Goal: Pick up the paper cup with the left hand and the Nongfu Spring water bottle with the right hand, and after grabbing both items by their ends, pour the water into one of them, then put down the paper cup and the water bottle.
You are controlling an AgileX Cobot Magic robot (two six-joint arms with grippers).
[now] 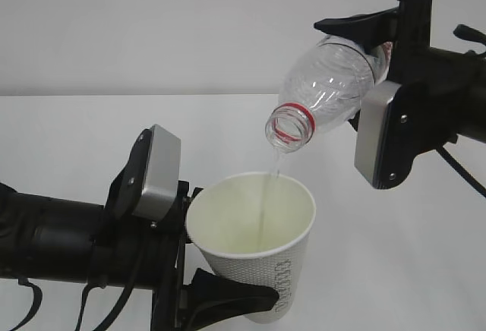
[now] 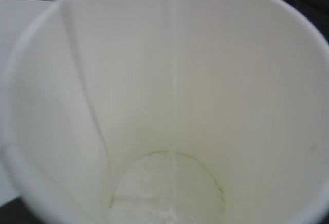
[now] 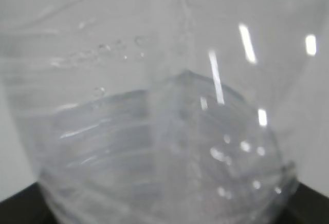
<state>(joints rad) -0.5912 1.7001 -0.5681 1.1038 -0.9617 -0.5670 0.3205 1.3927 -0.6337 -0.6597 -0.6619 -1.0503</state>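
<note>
We pour at centre frame.
Our right hand (image 1: 363,65) grips the tilted bottle (image 1: 323,92) upper right; water (image 1: 267,194) streams into the cup (image 1: 254,244) our left hand (image 1: 194,270) clasps below.

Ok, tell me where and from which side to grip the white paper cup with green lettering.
Grip the white paper cup with green lettering low on its side wall, from the left of the exterior view, as the left gripper does. The wall tapers downward, and a low side hold keeps the open mouth clear under the thin water stream.
</note>
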